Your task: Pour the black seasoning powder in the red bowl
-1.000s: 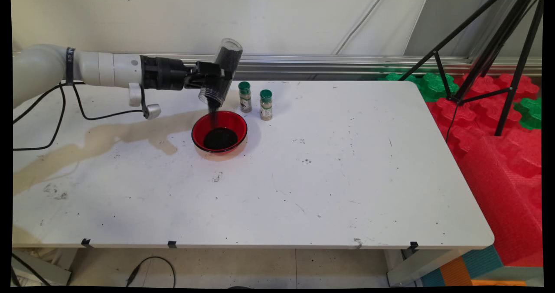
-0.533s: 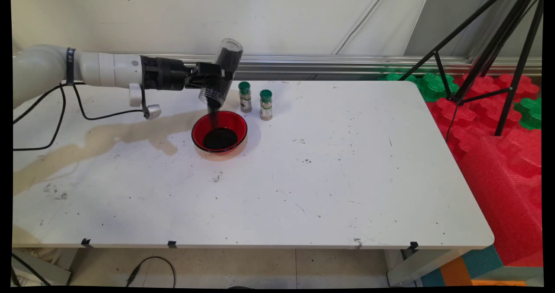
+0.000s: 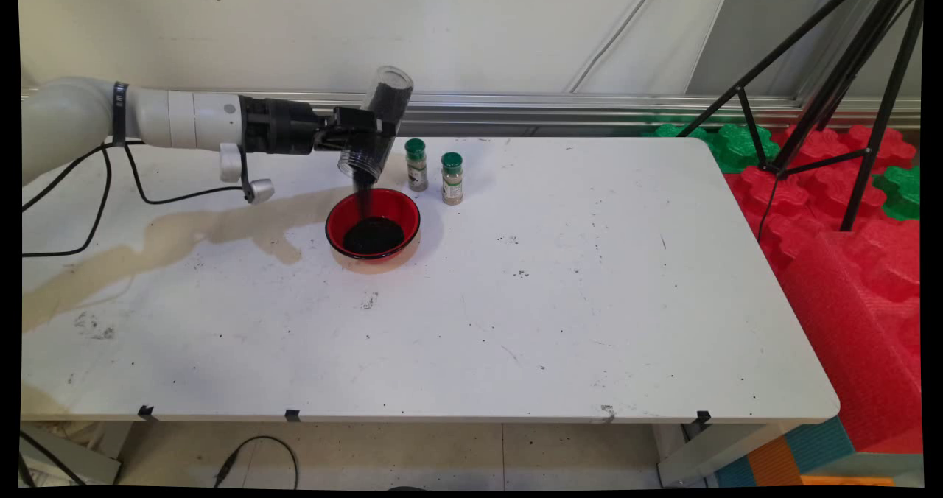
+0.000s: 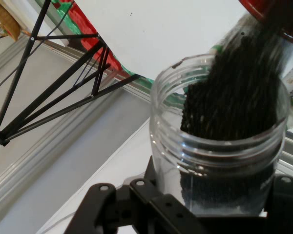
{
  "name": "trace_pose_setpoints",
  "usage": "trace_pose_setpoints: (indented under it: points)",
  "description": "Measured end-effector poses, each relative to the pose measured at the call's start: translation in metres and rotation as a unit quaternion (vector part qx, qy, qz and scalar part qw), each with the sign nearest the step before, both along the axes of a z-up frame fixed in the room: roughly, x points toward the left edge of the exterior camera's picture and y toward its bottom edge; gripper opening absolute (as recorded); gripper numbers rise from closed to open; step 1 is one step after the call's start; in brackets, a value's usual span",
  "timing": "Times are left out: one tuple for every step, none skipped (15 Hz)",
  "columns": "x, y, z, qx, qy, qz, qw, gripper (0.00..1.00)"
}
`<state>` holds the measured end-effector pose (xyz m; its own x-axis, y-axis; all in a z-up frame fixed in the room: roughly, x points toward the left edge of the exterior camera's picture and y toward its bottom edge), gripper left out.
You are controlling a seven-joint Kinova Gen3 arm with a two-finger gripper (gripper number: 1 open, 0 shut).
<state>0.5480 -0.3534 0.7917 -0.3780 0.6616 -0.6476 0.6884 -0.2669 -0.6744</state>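
Note:
My gripper (image 3: 366, 131) is shut on a clear plastic jar (image 3: 377, 121) of dark grains, tipped mouth-down over a red bowl (image 3: 373, 223). A thin dark stream (image 3: 362, 194) falls from the jar's mouth into the bowl, where a dark heap lies. In the hand view the jar (image 4: 219, 146) sits between the gripper's linkage (image 4: 205, 204), its threaded open mouth facing away with grains sliding out toward the bowl's red rim (image 4: 278, 19).
Two small green-capped spice bottles (image 3: 416, 164) (image 3: 451, 178) stand just right of the bowl at the table's back. The arm's brownish shadow (image 3: 184, 233) runs across the table's left. A black tripod (image 3: 825, 78) and red and green foam blocks (image 3: 847, 211) lie off the right edge.
The jar stays tipped and the grains keep pouring; the dark heap in the bowl has grown slightly. The arm has barely moved.

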Motion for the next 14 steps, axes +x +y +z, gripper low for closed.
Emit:
trace_pose_setpoints:
  points:
    - [-0.0001, 0.0004, -0.0001, 0.0, -0.001, 0.0, 1.0, 0.0]
    - [-0.0001, 0.0007, -0.0002, 0.0, -0.001, 0.0, 1.0, 0.0]
    - [-0.0003, 0.001, -0.0004, -0.001, -0.002, -0.001, 1.0, 0.0]
    - [-0.0003, 0.0013, -0.0005, -0.001, -0.002, -0.001, 1.0, 0.0]
    - [-0.0003, 0.0018, -0.0006, -0.001, -0.003, -0.002, 1.0, 0.0]
    - [-0.0003, 0.0023, -0.0008, -0.001, -0.003, -0.002, 1.0, 0.0]
    - [-0.0003, 0.0027, -0.001, -0.002, -0.004, -0.002, 1.0, 0.0]
    - [-0.0003, 0.0031, -0.0012, -0.002, -0.005, -0.003, 1.0, 0.0]
    - [-0.0003, 0.0035, -0.0013, -0.002, -0.005, -0.003, 1.0, 0.0]
    - [-0.0003, 0.0037, -0.0014, -0.002, -0.006, -0.004, 1.0, 0.0]
    - [-0.0003, 0.004, -0.0018, -0.003, -0.007, -0.004, 1.0, 0.0]
    - [-0.0002, 0.0043, -0.0021, -0.003, -0.007, -0.004, 1.0, 0.0]
    - [-0.0002, 0.0045, -0.0024, -0.003, -0.008, -0.005, 1.0, 0.0]
    - [-0.0003, 0.0046, -0.0027, -0.003, -0.009, -0.005, 0.9999, 0.0]
